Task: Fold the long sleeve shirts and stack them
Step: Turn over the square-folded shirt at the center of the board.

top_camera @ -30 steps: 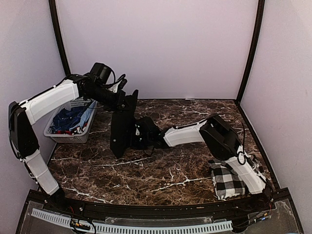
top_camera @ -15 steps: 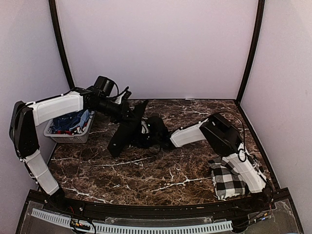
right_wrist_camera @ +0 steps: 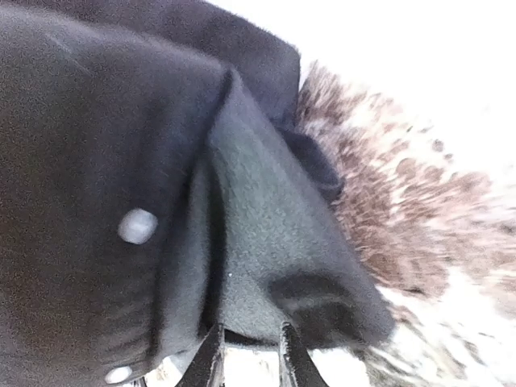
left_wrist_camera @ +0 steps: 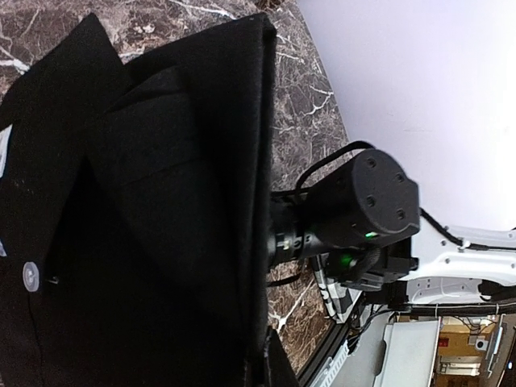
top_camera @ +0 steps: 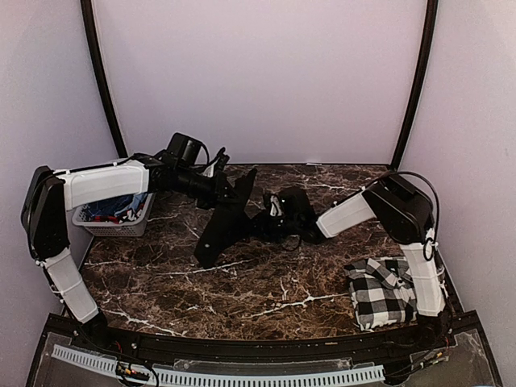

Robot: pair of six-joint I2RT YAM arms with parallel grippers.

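Since the left gripper (top_camera: 228, 190) clamps the plain black button-up cloth shirt (top_camera: 224, 230) aloft over the dark marble table (top_camera: 266, 294), the right gripper (right_wrist_camera: 247, 334), slightly parted at its hem, should pinch a corner squarely.

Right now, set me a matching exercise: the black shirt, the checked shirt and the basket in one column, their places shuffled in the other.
1. black shirt
2. checked shirt
3. white basket

A. far left
B. near right corner, lying folded flat
C. middle, held up and draped

Pairs: 1-C, 2-B, 3-A
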